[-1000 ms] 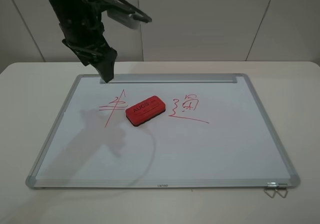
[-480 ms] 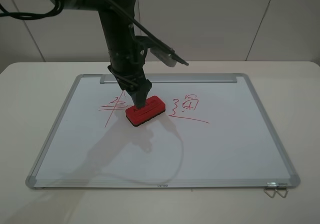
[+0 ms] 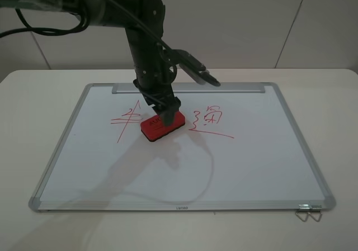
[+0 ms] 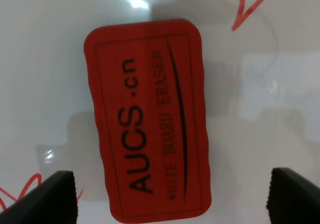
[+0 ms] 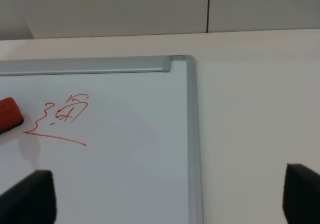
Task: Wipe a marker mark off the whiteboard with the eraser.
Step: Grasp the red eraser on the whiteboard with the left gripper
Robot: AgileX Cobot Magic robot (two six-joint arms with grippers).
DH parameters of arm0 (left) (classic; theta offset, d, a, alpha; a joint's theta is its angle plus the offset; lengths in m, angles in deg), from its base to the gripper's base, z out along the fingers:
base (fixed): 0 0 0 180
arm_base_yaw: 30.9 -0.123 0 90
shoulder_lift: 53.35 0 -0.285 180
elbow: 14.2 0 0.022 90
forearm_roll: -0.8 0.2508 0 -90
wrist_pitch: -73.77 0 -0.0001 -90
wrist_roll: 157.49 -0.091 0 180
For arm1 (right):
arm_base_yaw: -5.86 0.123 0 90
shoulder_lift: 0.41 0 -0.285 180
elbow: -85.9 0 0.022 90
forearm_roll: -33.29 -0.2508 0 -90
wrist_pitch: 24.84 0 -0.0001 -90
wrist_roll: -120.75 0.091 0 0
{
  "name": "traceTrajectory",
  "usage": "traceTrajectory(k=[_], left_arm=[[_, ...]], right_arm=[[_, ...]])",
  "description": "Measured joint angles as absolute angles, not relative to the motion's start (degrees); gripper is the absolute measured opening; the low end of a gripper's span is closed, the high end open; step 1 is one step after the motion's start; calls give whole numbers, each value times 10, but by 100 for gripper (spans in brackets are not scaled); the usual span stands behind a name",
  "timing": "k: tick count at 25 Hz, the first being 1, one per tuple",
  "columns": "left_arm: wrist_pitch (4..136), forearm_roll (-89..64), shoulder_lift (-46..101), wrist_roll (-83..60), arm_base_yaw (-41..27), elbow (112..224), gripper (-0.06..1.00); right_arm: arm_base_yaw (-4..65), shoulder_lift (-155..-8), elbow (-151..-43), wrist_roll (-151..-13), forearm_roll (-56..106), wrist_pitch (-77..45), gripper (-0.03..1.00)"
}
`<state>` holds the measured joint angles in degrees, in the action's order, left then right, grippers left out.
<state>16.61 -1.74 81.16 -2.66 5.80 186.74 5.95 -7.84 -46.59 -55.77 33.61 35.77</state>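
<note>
We hold the left claw wide open astride the eraser, aligned to pinch its narrow width.

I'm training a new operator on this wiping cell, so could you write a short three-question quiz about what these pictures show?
1. True or false: the left end effector stands open, with one finger on each side of the eraser.
2. Where on the whiteboard does the eraser lie?
A. Between the marker mark and the other red scribble.
B. In its near right corner.
C. In its far left corner.
3. Fill in: the right end effector holds ____.
Key: 1 true; 2 A; 3 nothing.
</note>
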Motion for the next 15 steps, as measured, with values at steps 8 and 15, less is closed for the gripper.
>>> traceTrajectory(k=[8,15], left_arm=[[171,14,832,1,59,1867,76],[196,15,841,12,64,1867,76]], right_arm=[[60,-78,-466,-558,336,358,83],[60,-78,-466,-558,333,358,83]])
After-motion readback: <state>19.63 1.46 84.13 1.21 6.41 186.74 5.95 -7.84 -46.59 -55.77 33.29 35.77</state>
